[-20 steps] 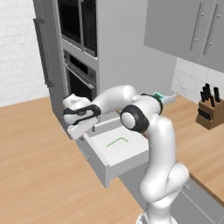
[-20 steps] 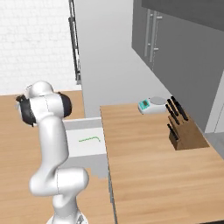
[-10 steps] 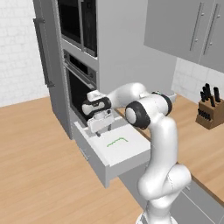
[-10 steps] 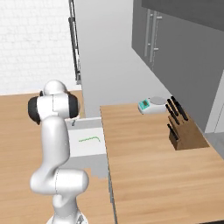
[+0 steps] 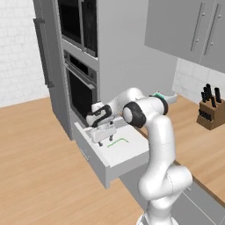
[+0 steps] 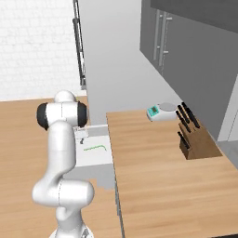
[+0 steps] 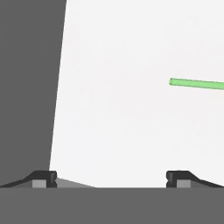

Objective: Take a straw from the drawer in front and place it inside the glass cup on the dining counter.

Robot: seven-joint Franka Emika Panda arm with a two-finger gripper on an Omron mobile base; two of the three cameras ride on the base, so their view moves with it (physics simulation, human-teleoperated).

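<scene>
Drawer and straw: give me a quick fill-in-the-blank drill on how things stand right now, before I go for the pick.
1. The drawer below the oven stands pulled ____.
2. The straw lying on the drawer's pale floor is ____ in colour.
3. The hand hangs over the drawer with its fingers spread ____, nothing between them.
4. On the wooden counter, the knife block holds knives with ____ handles.

Missing words: open; green; open; black

At left centre of the frame the green straw [image 6: 94,148] lies flat in the open drawer [image 6: 100,159], beside the white arm [image 6: 60,153]. Right of centre, a knife block [image 6: 197,144] stands on the wooden tabletop [image 6: 153,181].
</scene>
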